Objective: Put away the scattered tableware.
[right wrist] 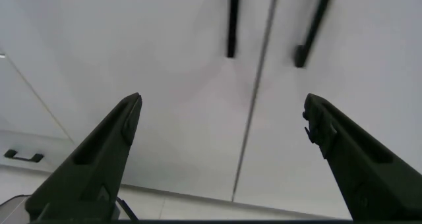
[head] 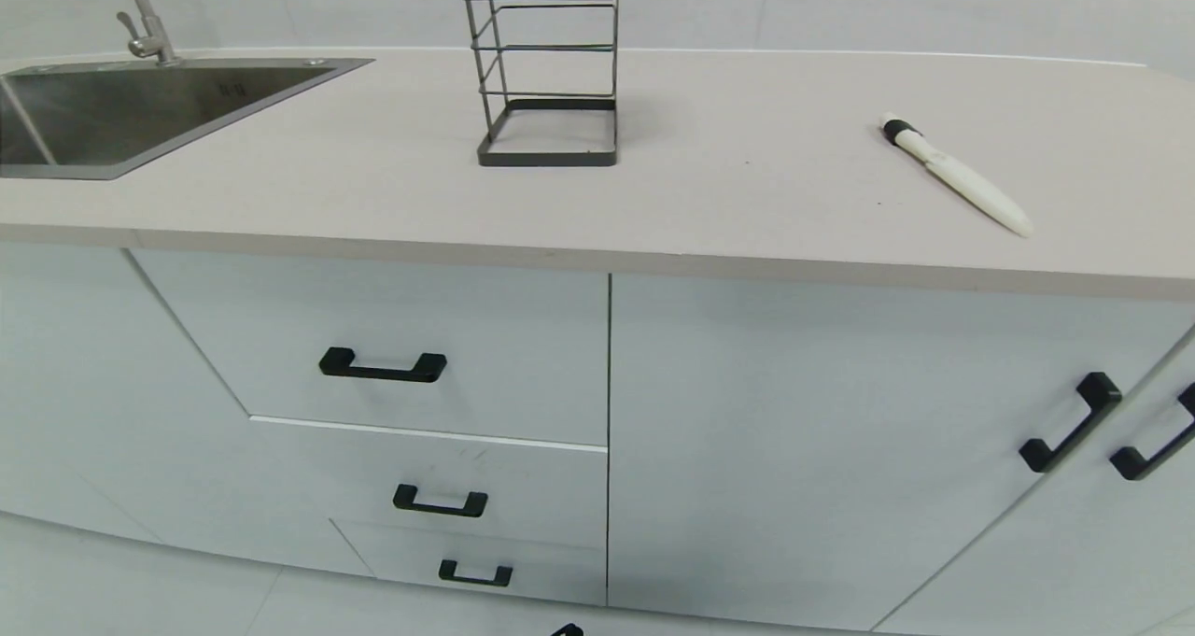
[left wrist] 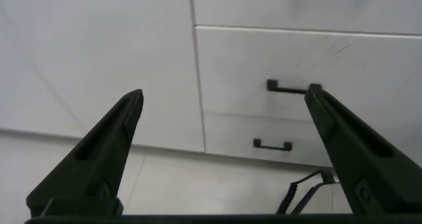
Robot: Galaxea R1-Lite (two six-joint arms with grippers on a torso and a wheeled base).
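White utensil alone on the countertop, both grippers low and spread wide.

White utensil lies flat on the countertop, at about 3 o'clock from the wire rack and well apart from it; black-banded end points to 10 o'clock, tapered end to 4. Likely light, stiff and smooth, so prone to slip or roll. Best pinched across its narrow width near mid-length, fingers coming down either side. Left gripper faces the drawers, right gripper the cabinet doors; both empty.
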